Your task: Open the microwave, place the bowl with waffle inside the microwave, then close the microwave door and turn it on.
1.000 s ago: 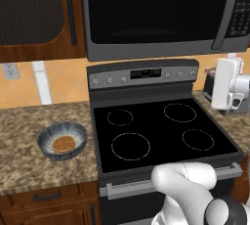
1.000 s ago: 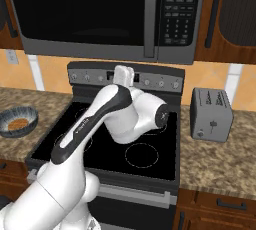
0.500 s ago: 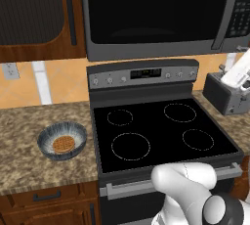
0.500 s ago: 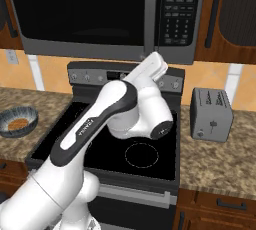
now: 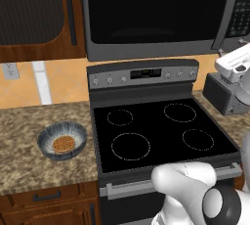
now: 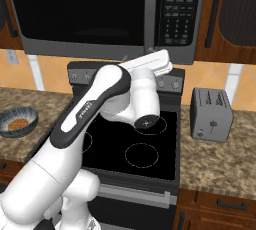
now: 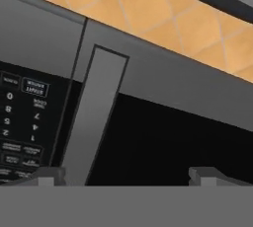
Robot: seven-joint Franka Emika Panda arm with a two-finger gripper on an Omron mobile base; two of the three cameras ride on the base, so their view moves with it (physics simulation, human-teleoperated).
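The microwave (image 5: 156, 48) hangs above the stove with its door (image 6: 80, 9) shut. A long grey handle (image 6: 151, 9) runs down the door beside the button panel (image 6: 177, 11). My gripper (image 7: 126, 176) is open, just below the microwave's lower right part. In the rolled hand view the handle (image 7: 94, 117) lies between the fingertips (image 7: 49, 175), nearer one of them, not touched. The white hand (image 6: 152, 64) is pointed forward at the microwave's front. The blue-grey bowl (image 5: 62, 141) with the waffle (image 5: 63, 144) sits on the counter left of the stove, far from the gripper.
A black-topped stove (image 5: 156, 131) with a knob panel (image 5: 141, 75) stands under the microwave. A grey toaster (image 6: 211, 113) sits on the right counter (image 6: 220, 159). Dark wooden cabinets (image 5: 34, 13) flank the microwave. An orange tiled wall (image 7: 148, 14) runs behind.
The hand has risen from over the back of the stove to just under the microwave's lower right part. The bowl has not moved.
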